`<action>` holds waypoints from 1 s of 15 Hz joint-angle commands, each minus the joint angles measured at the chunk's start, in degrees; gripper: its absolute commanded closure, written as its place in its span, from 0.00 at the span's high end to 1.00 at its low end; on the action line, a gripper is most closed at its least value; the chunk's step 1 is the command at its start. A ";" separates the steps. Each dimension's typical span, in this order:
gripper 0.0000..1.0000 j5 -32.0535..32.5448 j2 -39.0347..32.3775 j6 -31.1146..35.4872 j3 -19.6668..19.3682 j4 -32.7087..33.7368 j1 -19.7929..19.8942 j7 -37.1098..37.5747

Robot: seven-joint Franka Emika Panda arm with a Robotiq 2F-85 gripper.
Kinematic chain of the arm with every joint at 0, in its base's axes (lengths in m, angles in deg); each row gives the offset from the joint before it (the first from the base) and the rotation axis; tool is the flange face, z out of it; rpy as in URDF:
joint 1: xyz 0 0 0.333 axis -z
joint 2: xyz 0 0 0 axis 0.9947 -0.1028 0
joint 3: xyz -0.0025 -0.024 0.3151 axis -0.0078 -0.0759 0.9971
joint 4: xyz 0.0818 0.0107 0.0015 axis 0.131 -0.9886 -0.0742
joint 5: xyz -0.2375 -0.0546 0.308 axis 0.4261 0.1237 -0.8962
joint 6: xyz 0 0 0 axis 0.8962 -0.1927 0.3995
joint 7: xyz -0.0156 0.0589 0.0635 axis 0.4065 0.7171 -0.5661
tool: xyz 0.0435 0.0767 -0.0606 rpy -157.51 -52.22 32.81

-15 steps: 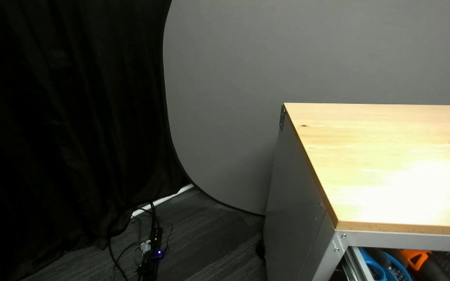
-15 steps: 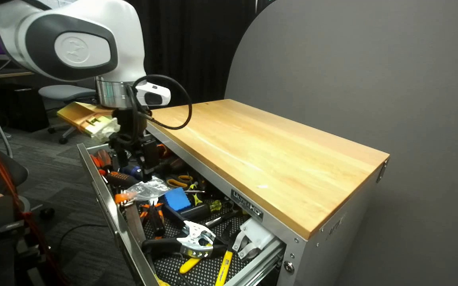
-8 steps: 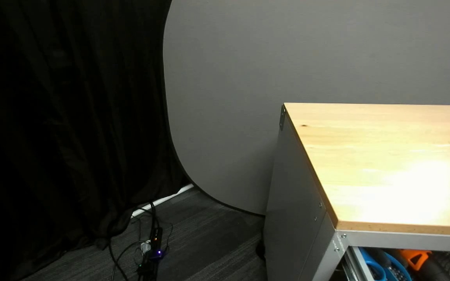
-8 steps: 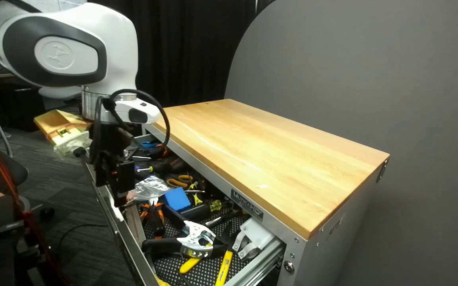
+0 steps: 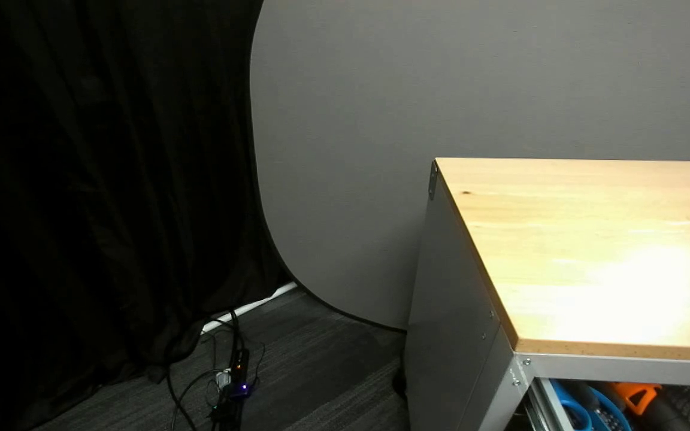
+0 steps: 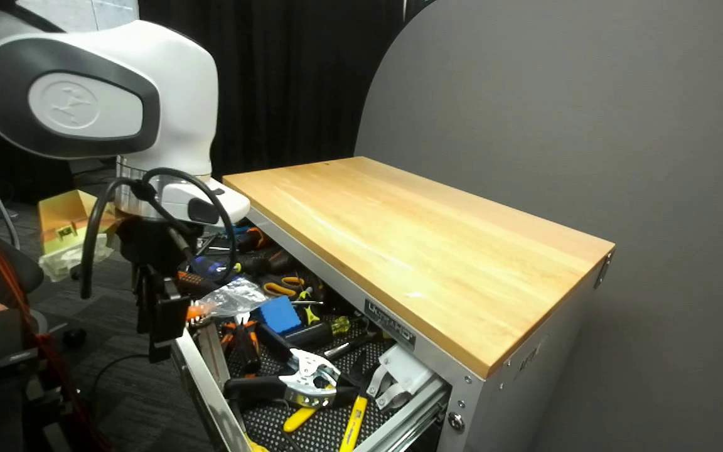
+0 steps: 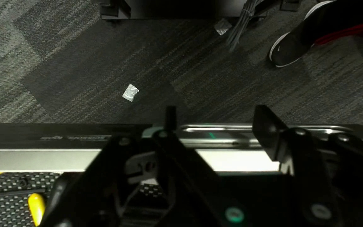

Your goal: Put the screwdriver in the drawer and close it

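At the front of the pulled-out drawer [image 6: 206, 384], the end effector [image 7: 215, 118] hangs spread and empty, the screwdriver indistinct, presumably among the tools [image 6: 308, 334] inside, so closing seems in hand, wanting an inward push next.

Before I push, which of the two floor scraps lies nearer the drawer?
The brighter scrap, left in the wrist view; the duller scrap lies farther from the drawer, beside the grey cables.
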 commanded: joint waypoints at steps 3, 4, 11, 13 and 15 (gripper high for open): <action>0.18 0.11 -0.27 5.18 -0.46 -2.13 0.56 -0.13; 0.09 -0.40 -0.52 6.91 -0.25 -2.17 0.37 -0.97; 0.04 -0.96 -3.91 13.99 0.98 -0.40 -0.50 -2.58; 0.04 -0.93 -4.98 15.62 1.36 0.61 -0.75 -3.15; 0.03 -0.19 -6.18 16.96 1.63 2.00 -0.99 -3.44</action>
